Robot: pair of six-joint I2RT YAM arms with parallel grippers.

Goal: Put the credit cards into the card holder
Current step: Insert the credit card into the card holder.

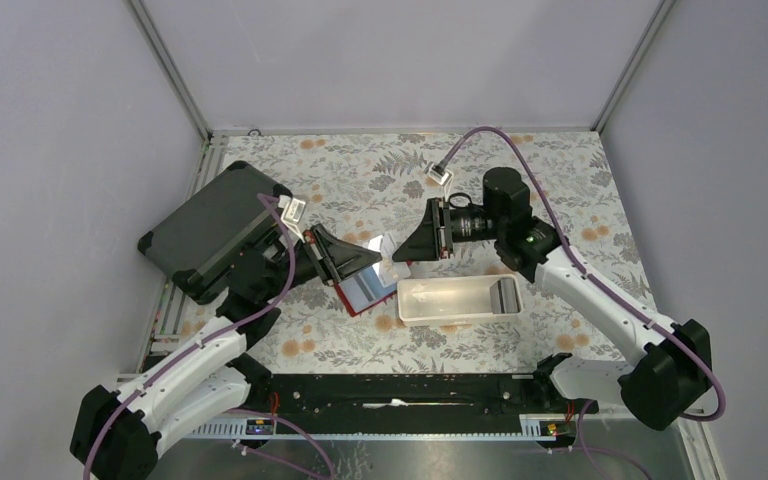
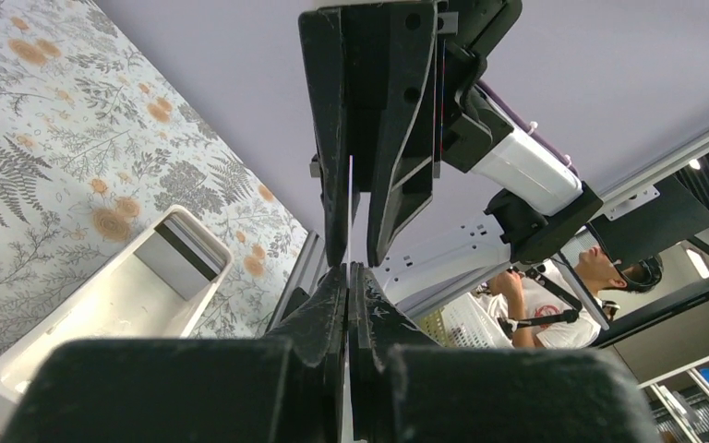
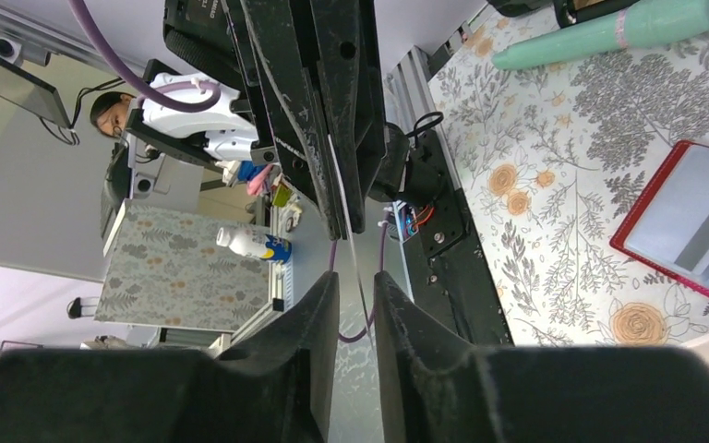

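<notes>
Floral-print cloth (image 1: 380, 170) across the table, plain grey walls behind. Left gripper (image 1: 368, 262) first: clamped tight on one end of a pale credit card (image 1: 387, 248), holding it off the cloth just beyond the far corner of the white tray (image 1: 440, 320) on the left arm's side. Appears in the left wrist view as two fingers (image 2: 328, 314) pressed together on a thin, edge-on line. Right gripper (image 1: 400, 252) opposite, nose to nose with it above that same corner: jaws parted, straddling the card's other end without clamping it. Further out, card holder (image 1: 352, 303), open and flat on the cloth at the tray's near end on the left arm's side; cannot tell whether touching the tray. On its inner face, a light blue card (image 1: 370, 288) framed by the red rim. Inside the tray, at the opposite end, another card (image 1: 505, 295) with a dark stripe. Well beyond the tray on the left arm's side, a dark grey case (image 1: 210, 235), partly under that arm.
</notes>
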